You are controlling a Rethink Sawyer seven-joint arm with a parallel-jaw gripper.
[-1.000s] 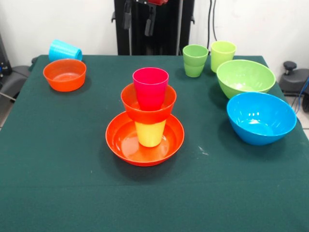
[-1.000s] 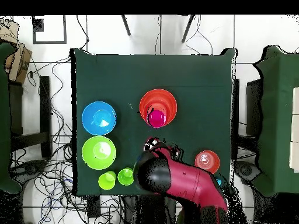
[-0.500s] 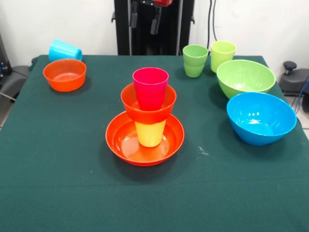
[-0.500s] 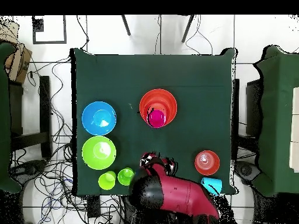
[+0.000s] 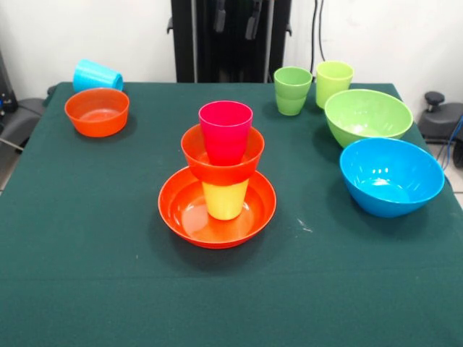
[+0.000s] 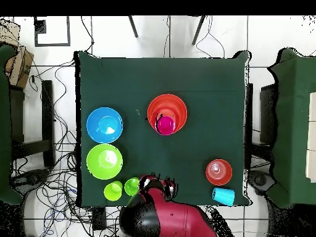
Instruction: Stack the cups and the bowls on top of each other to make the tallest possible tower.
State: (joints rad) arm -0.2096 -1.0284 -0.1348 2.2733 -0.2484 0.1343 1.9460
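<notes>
The tower stands mid-table: a wide orange bowl holds a yellow cup, then a small orange bowl, then a pink cup on top. A second small orange bowl sits at the far left, with a sky blue cup on its side behind it. Two light green cups stand at the far right. My gripper is open and empty, drawn back above the table's far edge; it also shows in the overhead view.
A large lime green bowl and a large blue bowl stand on the right side of the green table. In the overhead view they lie at the left.
The arm has drawn back toward the robot's base, its fingers still above the table; in the front view its fingertips have shifted right and up. Cups and bowls have not moved.
</notes>
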